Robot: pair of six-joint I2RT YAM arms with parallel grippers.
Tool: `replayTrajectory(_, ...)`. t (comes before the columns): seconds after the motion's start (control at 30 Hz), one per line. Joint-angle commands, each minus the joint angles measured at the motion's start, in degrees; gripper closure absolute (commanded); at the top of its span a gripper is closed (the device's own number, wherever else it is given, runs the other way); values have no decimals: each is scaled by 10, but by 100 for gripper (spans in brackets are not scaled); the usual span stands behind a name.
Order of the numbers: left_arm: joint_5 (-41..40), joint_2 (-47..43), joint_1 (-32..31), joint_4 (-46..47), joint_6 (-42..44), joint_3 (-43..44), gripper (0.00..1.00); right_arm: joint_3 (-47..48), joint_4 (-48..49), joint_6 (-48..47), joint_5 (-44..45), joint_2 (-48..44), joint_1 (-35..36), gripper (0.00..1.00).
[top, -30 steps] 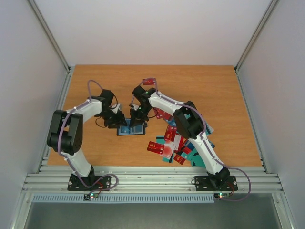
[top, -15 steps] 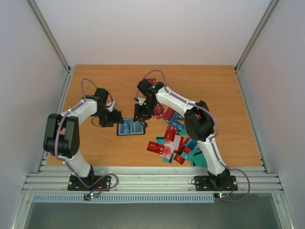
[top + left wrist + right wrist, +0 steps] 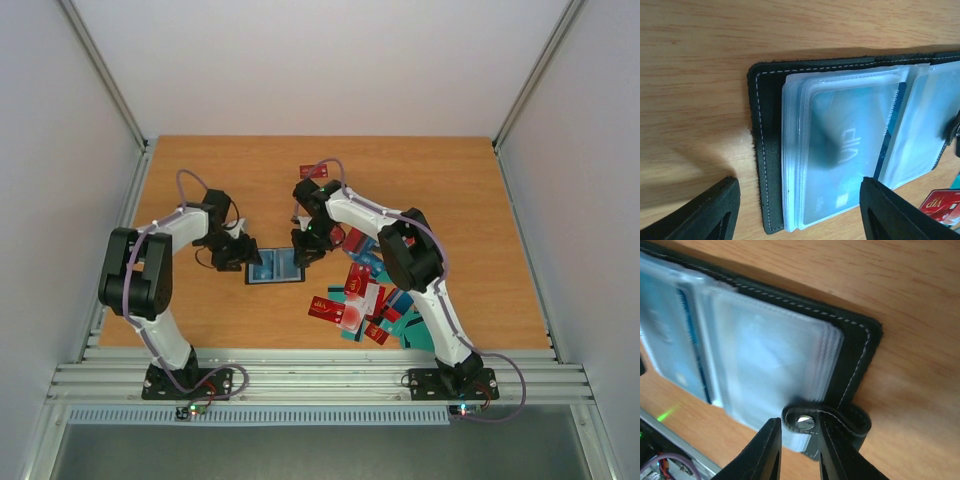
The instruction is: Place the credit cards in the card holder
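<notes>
Card holder (image 3: 275,266): lying open and flat on the worktop (image 3: 450,190) between the 2 arms, black cover down and clear sleeves (image 3: 765,355) facing up.
Filled so far: 1 teal card (image 3: 850,145) is showing inside a sleeve on the left half; the top sleeve on the other half is looking empty.
Left side: the left tool (image 3: 800,215) is hovering wide apart over the holder's left edge, holding nothing.
Right side: the right tool (image 3: 800,447) is standing narrow with the snap strap (image 3: 857,421) between its fingers; whether it is pinching the strap I cannot tell.
Loose stock: the credit cards (image 3: 365,305), red, teal and white, are lying in a heap just right of the holder; 1 red card (image 3: 312,171) is sitting apart, farther back.
Progress: barely starting, by my judgement; nearly every card is waiting to go in.
</notes>
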Motion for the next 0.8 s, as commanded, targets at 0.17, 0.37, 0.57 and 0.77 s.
replayTrajectory(0.17, 41, 28, 2, 31, 9, -13, 38, -30, 0, -18, 17, 38, -3, 85)
replayTrajectory(0.37, 74, 21, 2, 46, 7, -17, 41, -58, 9, -19, 11, 36, -2, 88)
replayTrajectory(0.57, 86, -7, 2, 37, 2, -5, 43, -60, 14, -16, 2, 37, -2, 89)
replayTrajectory(0.77, 84, -38, 1, 12, -3, 17, 43, -60, 16, -13, -4, 38, -2, 89)
